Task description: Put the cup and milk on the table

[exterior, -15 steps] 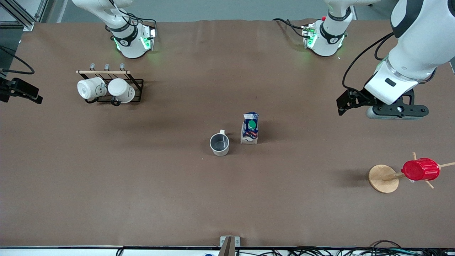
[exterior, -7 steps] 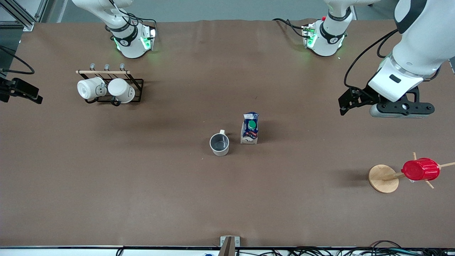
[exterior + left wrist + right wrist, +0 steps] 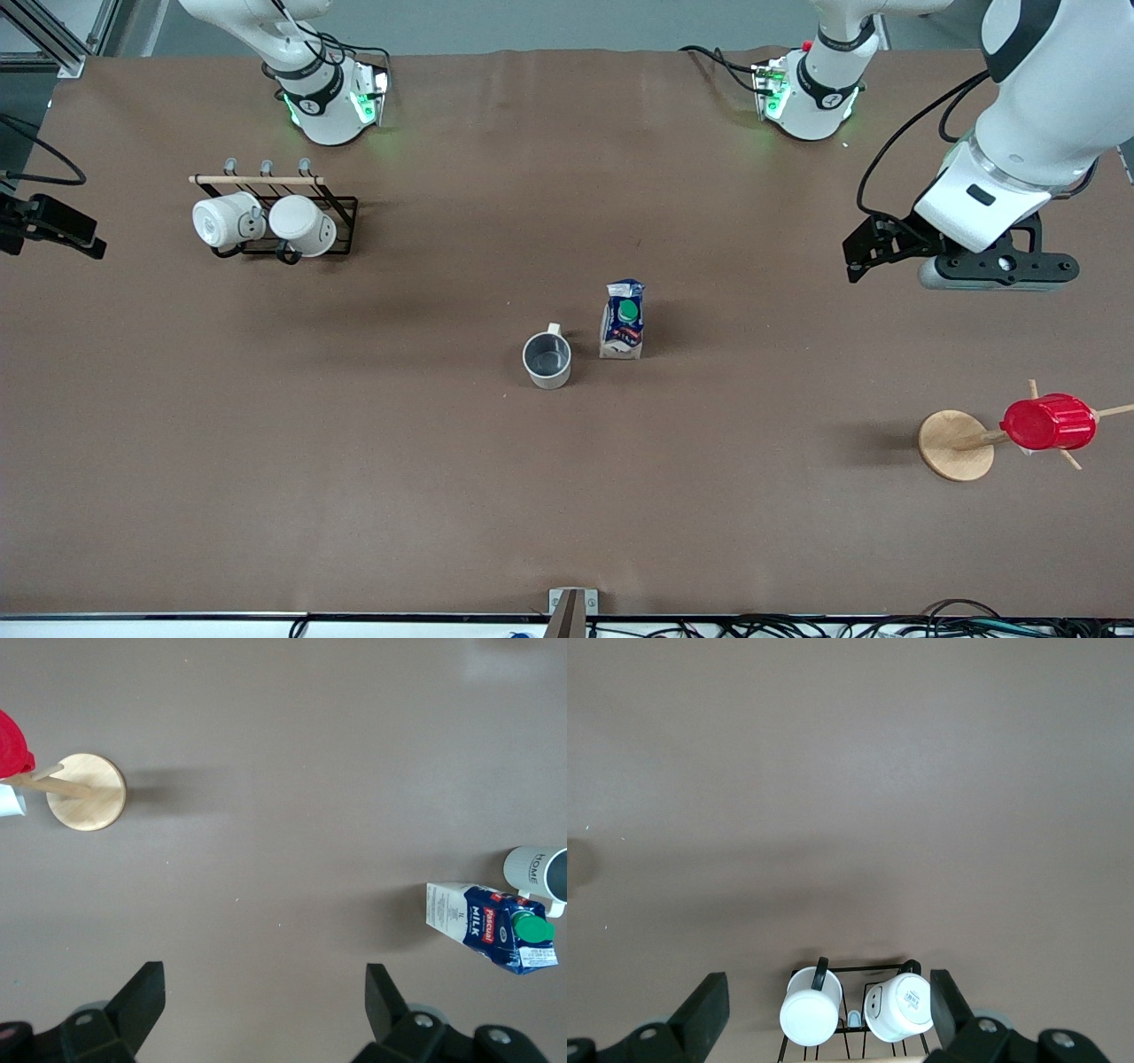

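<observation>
The cream-white cup [image 3: 547, 359] with a dark grey inside stands upright on the brown table [image 3: 354, 461] near its middle. The blue and white milk [image 3: 624, 319] carton stands upright right beside it, toward the left arm's end. Both show in the left wrist view, the milk [image 3: 492, 926] next to the cup [image 3: 539, 873]. My left gripper [image 3: 997, 270] hangs over bare table toward the left arm's end, well apart from both; in its wrist view it [image 3: 264, 992] is open and empty. My right gripper [image 3: 828, 992] is open and empty, high over the mug rack, and is at the left edge of the front view.
A black wire rack [image 3: 341, 221] with two white mugs [image 3: 221, 221] [image 3: 303, 225] stands near the right arm's base. A red ribbed cup [image 3: 1048, 423] hangs on a wooden peg stand [image 3: 952, 446] at the left arm's end, nearer the front camera.
My left gripper has hardly moved. The cup and the milk have not moved.
</observation>
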Robot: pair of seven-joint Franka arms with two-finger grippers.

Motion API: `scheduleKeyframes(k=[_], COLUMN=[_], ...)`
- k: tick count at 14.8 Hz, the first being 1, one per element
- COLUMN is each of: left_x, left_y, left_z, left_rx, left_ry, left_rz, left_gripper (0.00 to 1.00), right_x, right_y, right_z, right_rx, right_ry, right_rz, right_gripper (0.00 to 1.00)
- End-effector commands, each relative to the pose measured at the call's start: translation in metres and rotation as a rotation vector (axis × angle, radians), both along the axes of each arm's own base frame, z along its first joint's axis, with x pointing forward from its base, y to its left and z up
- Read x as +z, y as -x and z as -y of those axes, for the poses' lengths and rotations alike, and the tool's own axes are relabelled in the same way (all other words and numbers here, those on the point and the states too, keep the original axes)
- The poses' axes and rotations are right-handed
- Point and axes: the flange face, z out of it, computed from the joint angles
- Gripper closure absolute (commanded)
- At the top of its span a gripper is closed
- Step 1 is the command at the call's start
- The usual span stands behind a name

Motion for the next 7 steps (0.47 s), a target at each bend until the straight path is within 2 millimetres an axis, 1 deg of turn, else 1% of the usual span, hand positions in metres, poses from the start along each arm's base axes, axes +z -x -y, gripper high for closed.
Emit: scheduleKeyframes(k=[1,3,5,7], left_x=[0.0105,0.0125,0.0125,0.0109], left_y=[0.0137,0.0209,0.021,0.0191], left_z=[-0.0007,-0.0012,-0.001,-0.0066], left_rx=[-0.02,-0.016,-0.008,-0.011], left_ry=[-0.015,-0.016,-0.014,-0.013], left_rz=[0.004,0.006,0.005,0.002], left_gripper=[0.01,0.01,0.01,0.01], right_x=[0.0005,0.0005,0.0005,0.0005], right_y=[0.0059,0.0059,0.0059,0.0059], right_z=[0.0014,0.0014,0.0014,0.0014], right_rx=[0.008,0.008,0.008,0.008], right_ry=[-0.018,-0.018,-0.018,-0.018], right_rz=[-0.002,-0.002,-0.002,-0.002], right_gripper=[0.0,0.0,0.0,0.0])
